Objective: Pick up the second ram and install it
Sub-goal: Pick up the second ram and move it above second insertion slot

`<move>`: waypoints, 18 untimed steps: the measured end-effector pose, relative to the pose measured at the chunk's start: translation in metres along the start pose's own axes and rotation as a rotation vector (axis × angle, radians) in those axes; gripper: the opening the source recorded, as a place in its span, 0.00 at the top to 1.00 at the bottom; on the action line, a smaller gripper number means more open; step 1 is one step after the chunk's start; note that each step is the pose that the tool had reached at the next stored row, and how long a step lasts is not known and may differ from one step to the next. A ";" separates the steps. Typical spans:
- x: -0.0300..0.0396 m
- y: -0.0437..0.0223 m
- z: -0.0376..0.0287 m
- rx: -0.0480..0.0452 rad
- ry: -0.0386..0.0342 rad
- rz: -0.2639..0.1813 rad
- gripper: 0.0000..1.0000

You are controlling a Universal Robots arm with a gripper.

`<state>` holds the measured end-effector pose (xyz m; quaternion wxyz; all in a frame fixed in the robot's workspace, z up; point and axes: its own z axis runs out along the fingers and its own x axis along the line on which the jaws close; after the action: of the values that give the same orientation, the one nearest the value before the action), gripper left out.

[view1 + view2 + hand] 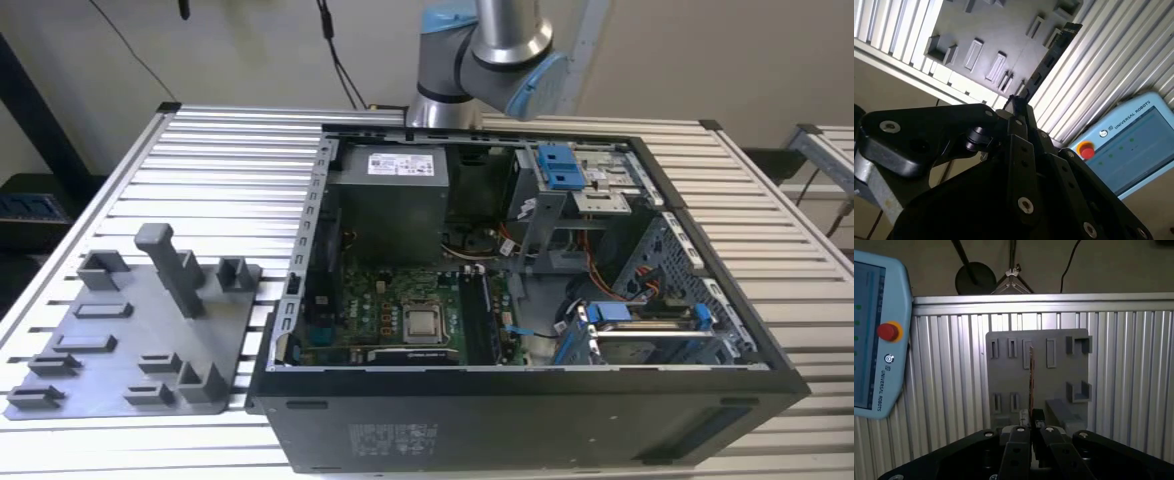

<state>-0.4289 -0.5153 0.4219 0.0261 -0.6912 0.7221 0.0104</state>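
Note:
In both wrist views my gripper [1031,416] [1016,106] is shut on the second ram, a thin dark stick. In the first wrist view the ram [1031,375] is edge-on, sticking out from the fingertips. In the second wrist view the ram [1046,62] shows as a long dark strip. Behind it in both wrist views lies the grey holder plate [1054,385] [984,30], and the ram is held clear of it. In the exterior view the open computer case [534,410] holds the green board [387,310] with its long black slots [477,318].
The grey holder plate [94,350] with upright posts [171,268] lies at the exterior view's left of the case on the slatted metal table [214,170]. A blue teach pendant [874,340] [1134,145] rests on the table. The arm's base [481,60] stands behind the case.

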 end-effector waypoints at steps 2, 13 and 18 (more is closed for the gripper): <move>0.0000 0.0000 -0.0001 -0.0001 0.0001 0.000 0.86; -0.0014 -0.0121 0.0002 0.0000 0.0001 0.000 0.86; -0.0027 -0.0233 0.0005 -0.0002 0.0002 0.000 0.86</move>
<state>-0.4055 -0.5136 0.4221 0.0260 -0.6912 0.7221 0.0104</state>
